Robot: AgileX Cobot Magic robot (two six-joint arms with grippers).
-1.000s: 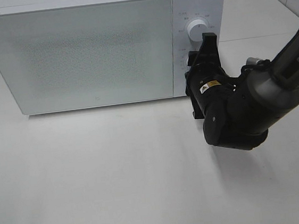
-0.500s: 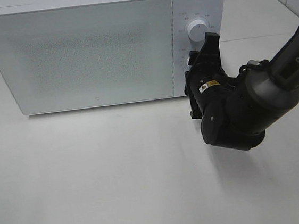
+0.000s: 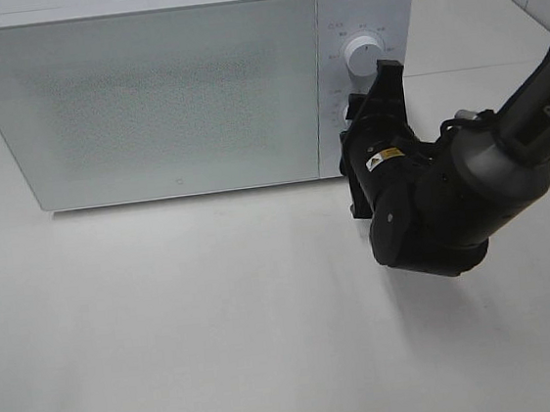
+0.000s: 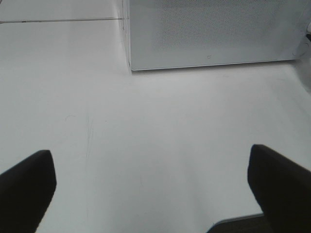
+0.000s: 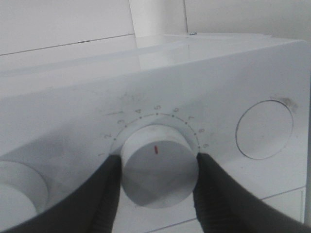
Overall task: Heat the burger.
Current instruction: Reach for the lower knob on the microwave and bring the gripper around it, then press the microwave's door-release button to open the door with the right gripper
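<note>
The burger is out of view; the white microwave (image 3: 145, 92) stands with its frosted door shut. My right gripper (image 3: 370, 98) reaches to the control panel and is shut on the lower dial (image 5: 158, 170), one dark finger (image 5: 104, 194) pressing each side of it. The dial's red mark points up toward the 5 on its number scale. The upper dial (image 3: 365, 56) stands free above the gripper. My left gripper (image 4: 153, 194) hovers open over the bare white table, in front of the microwave's left corner, holding nothing.
A round button (image 5: 265, 128) sits on the panel beside the gripped dial, and the other dial (image 5: 19, 194) shows on the opposite side. The bulky black right arm (image 3: 433, 209) hangs over the table (image 3: 169, 325) in front of the microwave's right end.
The right gripper and wrist have hardly moved on the panel, and the upper dial shows as before. The last half second shows almost no motion.
</note>
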